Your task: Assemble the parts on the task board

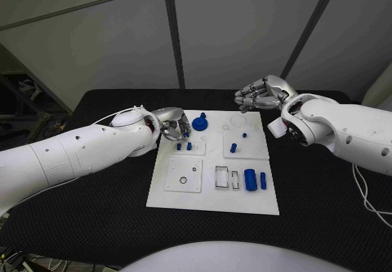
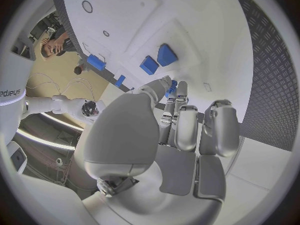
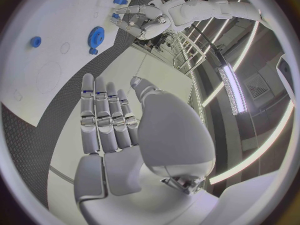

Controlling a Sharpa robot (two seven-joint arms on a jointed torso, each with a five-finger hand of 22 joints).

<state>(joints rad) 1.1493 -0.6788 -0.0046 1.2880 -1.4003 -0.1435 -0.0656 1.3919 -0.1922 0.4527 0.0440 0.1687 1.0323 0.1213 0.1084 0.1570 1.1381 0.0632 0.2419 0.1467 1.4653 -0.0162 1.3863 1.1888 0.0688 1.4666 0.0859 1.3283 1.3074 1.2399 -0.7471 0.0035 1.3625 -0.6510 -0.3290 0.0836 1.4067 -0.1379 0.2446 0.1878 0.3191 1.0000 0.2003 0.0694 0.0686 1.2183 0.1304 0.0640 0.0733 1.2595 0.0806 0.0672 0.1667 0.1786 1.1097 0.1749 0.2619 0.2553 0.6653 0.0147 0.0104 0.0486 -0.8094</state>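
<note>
The white task board lies in the middle of the black table. A blue gear stands at its back left, with two small blue pegs just in front of it. My left hand hovers over that corner beside the gear with its fingers curled. A bit of blue shows between the thumb tip and a finger, and I cannot tell whether it is held. My right hand is raised off the board's back right corner, fingers side by side, holding nothing.
Two more small blue pegs stand on the right half of the board. Two blue cylinders lie at its right, next to rectangular slots. A square plate with a round hole sits front left.
</note>
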